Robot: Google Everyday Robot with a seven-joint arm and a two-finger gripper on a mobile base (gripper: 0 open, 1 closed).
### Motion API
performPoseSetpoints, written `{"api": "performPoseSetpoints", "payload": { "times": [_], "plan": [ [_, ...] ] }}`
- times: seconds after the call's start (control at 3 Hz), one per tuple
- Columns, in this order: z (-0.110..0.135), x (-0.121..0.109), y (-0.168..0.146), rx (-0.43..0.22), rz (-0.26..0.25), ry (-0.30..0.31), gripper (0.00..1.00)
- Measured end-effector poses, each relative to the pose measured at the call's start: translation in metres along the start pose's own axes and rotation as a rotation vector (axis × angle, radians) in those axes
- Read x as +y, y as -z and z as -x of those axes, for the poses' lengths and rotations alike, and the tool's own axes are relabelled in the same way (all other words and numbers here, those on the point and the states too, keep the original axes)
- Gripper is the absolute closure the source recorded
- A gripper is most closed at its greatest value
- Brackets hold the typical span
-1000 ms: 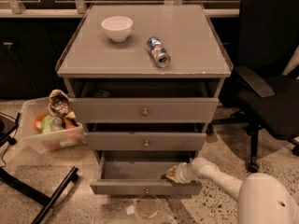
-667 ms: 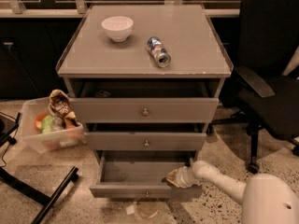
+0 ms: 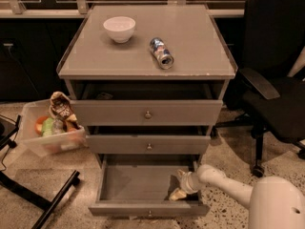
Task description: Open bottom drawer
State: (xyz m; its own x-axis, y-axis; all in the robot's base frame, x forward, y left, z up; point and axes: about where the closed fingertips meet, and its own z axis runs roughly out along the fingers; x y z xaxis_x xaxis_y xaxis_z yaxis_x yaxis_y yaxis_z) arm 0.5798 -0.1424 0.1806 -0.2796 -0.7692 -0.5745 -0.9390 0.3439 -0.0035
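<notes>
The bottom drawer (image 3: pixel 148 209) of the grey cabinet stands pulled far out, its plain grey inside showing and its small round knob at the centre of the front. My gripper (image 3: pixel 178 187) reaches from the lower right on a white arm and sits inside the drawer's right part, just behind the front panel. The two drawers above, each with a knob, are out a little.
A white bowl (image 3: pixel 119 28) and a can (image 3: pixel 161 52) lying on its side are on the cabinet top. A clear bin (image 3: pixel 50 132) of snacks stands on the floor at left. A black office chair (image 3: pixel 276 89) is at right. Black metal legs lie at lower left.
The bottom drawer has slid further out toward the camera, and my gripper has moved with it.
</notes>
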Motion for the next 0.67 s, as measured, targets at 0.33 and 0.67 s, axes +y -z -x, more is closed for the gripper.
{"api": "performPoseSetpoints", "payload": {
  "times": [0.33,0.67],
  "plan": [
    [-0.004,0.018,0.008,0.03,0.035,-0.004,0.0],
    [-0.008,0.054,0.007,0.055,0.084,-0.02,0.0]
  ]
}}
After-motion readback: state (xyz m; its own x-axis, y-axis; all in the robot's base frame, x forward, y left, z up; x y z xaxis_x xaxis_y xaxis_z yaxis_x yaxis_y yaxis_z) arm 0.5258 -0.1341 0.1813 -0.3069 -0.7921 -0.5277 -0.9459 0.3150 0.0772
